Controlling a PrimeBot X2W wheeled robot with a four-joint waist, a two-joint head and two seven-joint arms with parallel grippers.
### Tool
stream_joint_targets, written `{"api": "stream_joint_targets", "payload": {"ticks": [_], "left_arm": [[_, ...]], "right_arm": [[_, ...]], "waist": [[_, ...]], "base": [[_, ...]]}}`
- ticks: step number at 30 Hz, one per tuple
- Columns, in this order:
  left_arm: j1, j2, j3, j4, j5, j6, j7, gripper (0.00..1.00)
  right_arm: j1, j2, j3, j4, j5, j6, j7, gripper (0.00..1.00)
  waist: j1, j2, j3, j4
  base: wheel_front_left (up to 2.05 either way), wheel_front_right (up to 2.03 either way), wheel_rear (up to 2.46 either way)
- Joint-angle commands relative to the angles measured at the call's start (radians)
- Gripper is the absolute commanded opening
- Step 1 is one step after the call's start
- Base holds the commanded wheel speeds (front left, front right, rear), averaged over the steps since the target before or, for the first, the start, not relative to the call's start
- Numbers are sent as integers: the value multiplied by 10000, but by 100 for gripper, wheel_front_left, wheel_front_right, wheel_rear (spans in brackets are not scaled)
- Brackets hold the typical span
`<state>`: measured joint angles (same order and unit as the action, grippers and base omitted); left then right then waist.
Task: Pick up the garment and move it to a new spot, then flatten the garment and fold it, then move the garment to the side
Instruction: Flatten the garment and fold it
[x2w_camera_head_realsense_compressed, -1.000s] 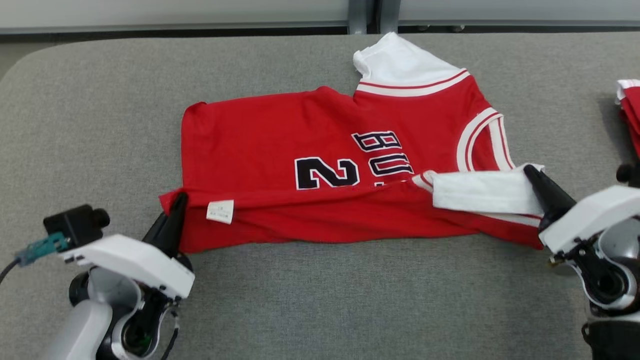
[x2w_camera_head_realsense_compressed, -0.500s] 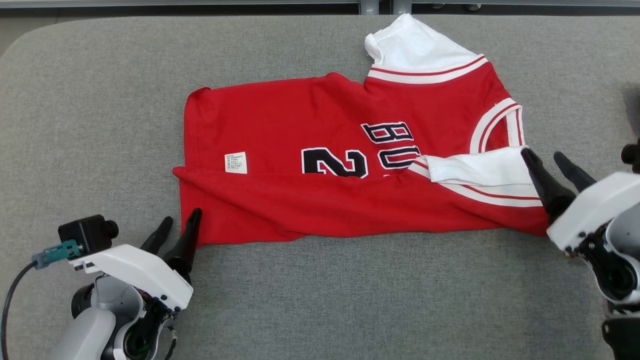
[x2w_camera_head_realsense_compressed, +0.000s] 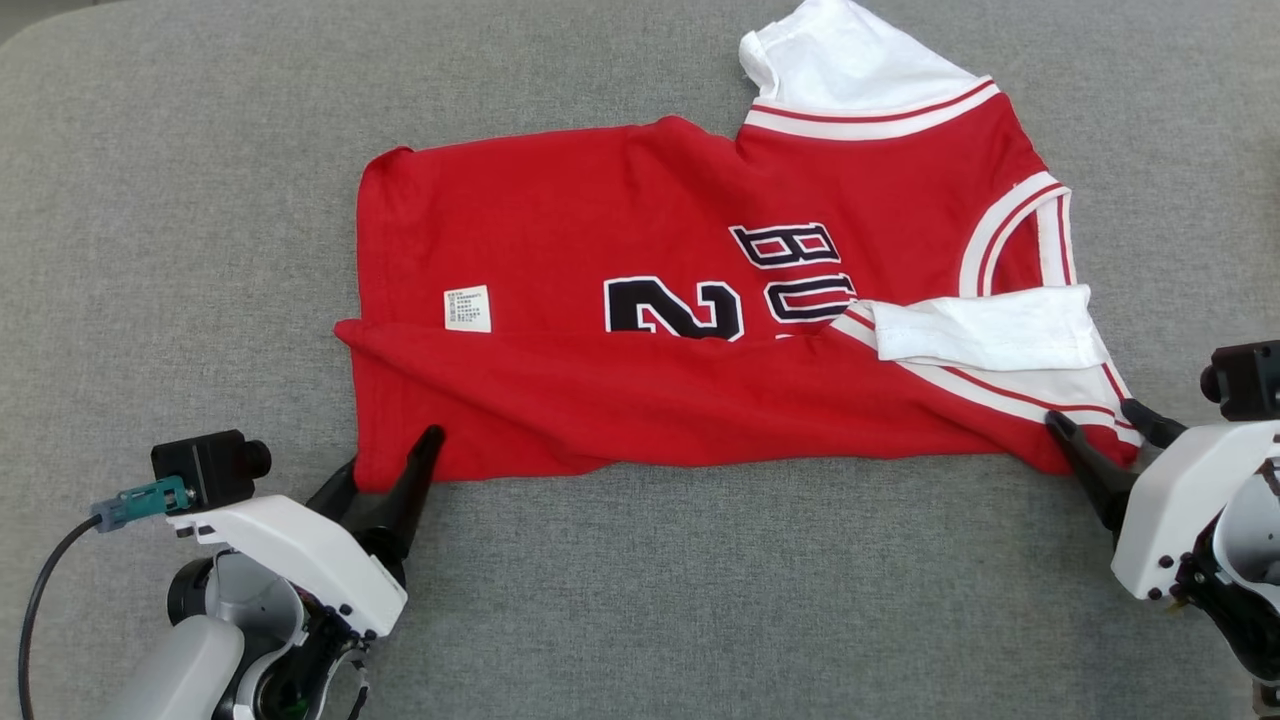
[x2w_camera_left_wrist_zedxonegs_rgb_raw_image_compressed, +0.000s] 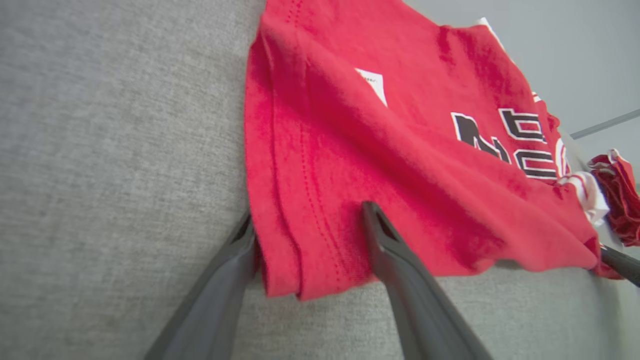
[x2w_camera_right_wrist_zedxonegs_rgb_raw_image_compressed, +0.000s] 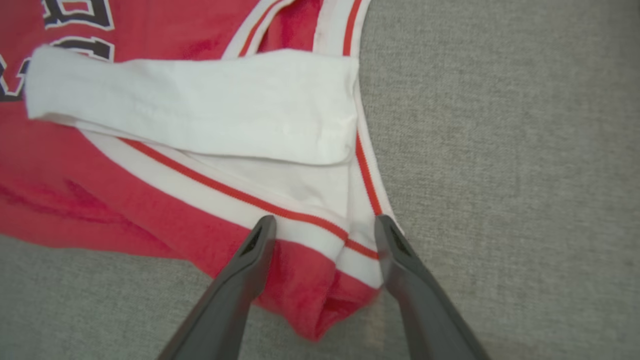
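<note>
Grey felt-covered table (x2w_camera_head_realsense_compressed: 640, 600) carried everything. Red short-sleeved jersey with white sleeves and black lettering (x2w_camera_head_realsense_compressed: 560, 230) lay across the table's middle, hem end toward the left edge, shoulder end toward the right. Its near long side was folded over onto the front, partly flat, some ridges in the fold.

Left gripper (x2w_camera_head_realsense_compressed: 388, 452) sat at the jersey's near-left hem corner, jaws spread wide: one finger on top of the cloth, the other just beside the hem edge. Nothing clamped, as far as I saw.

Right gripper (x2w_camera_head_realsense_compressed: 1092, 413) was at the near-right corner, jaws also apart, tips on the striped trim, no pinch.

White sleeve (x2w_camera_head_realsense_compressed: 985, 335) lay folded across the front. Small white care label (x2w_camera_head_realsense_compressed: 467, 308) showed near the hem.
</note>
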<state>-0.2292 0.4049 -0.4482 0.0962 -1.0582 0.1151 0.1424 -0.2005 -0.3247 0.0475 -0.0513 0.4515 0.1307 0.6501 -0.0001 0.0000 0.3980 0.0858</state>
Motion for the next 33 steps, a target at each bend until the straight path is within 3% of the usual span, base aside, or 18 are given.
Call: {"api": "stream_joint_targets", "payload": {"ticks": [1, 2, 3, 4, 5, 7, 8, 12, 17, 22, 26, 27, 28, 29, 33], "left_arm": [[101, -39, -372, 167, -10, -210, 300, 44], [85, -87, -422, 173, -59, -301, 340, 18], [40, -85, -560, 149, -50, -464, 444, 0], [40, -85, -560, 149, -50, -464, 444, 0], [27, -92, -642, 138, -46, -557, 493, 0], [-36, -76, -678, 182, -60, -624, 538, 0], [-79, -16, -668, 216, -80, -692, 583, 0], [122, 260, -441, 157, -427, -943, 705, 0], [952, 1128, -10, -524, -907, -1114, 945, 0], [2279, 1958, 199, -1718, -1222, -953, 1167, 0], [3326, 2049, 88, -2484, -1370, -711, 1074, 0], [3526, 2022, 73, -2573, -1340, -610, 987, 9], [3689, 1967, 82, -2633, -1301, -476, 873, 36], [3806, 1925, 106, -2693, -1220, -349, 754, 100], [3874, 2127, 397, -3077, -660, 263, 277, 100]], "right_arm": [[97, -60, 227, 131, -87, 1, 186, 100], [33, -29, 263, 212, -53, 1, 216, 100], [-53, -14, 352, 296, 19, 3, 251, 100], [-53, -14, 352, 296, 19, 3, 251, 100], [-142, -38, 409, 388, 45, 3, 271, 79], [-351, -160, 538, 563, 89, 1, 245, 9], [-438, -221, 650, 674, 200, 1, 314, 0], [-575, -645, 677, 877, 892, 1, 545, 0], [-166, -1355, 128, 268, 2120, 0, 1240, 0], [1021, -2018, -589, -639, 3158, -3, 2628, 0], [1820, -1915, -772, -1208, 3461, -2, 3313, 0], [1930, -1807, -789, -1275, 3393, -2, 3274, 40], [2048, -1728, -784, -1327, 3305, -2, 3252, 100], [2114, -1676, -756, -1396, 3213, 0, 3270, 100], [1703, -1615, -1134, -2070, 3162, 3, 3090, 100]], "waist": [[1, 0, 38, -15], [1, 0, 58, -19], [1, 0, 74, -22], [1, 0, 74, -22], [1, 0, 75, -20], [1, 0, 48, -8], [1, 0, 16, -7], [1, 0, -323, 4], [1, 0, -900, -27], [1, 0, -1178, -82], [1, 0, -1083, -190], [1, 0, -1044, -211], [1, 0, -1001, -225], [1, 0, -961, -233], [1, 0, -787, -235]], "base": [[0, 0, 0], [0, 0, 0], [0, 0, 0], [0, 0, 0], [0, 0, 0], [0, 0, 0], [0, 0, 0], [0, 0, 0], [0, 0, 0], [0, 0, 0], [0, 0, 0], [0, 0, 0], [0, 0, 0], [0, 0, 0], [0, 0, 0]]}}
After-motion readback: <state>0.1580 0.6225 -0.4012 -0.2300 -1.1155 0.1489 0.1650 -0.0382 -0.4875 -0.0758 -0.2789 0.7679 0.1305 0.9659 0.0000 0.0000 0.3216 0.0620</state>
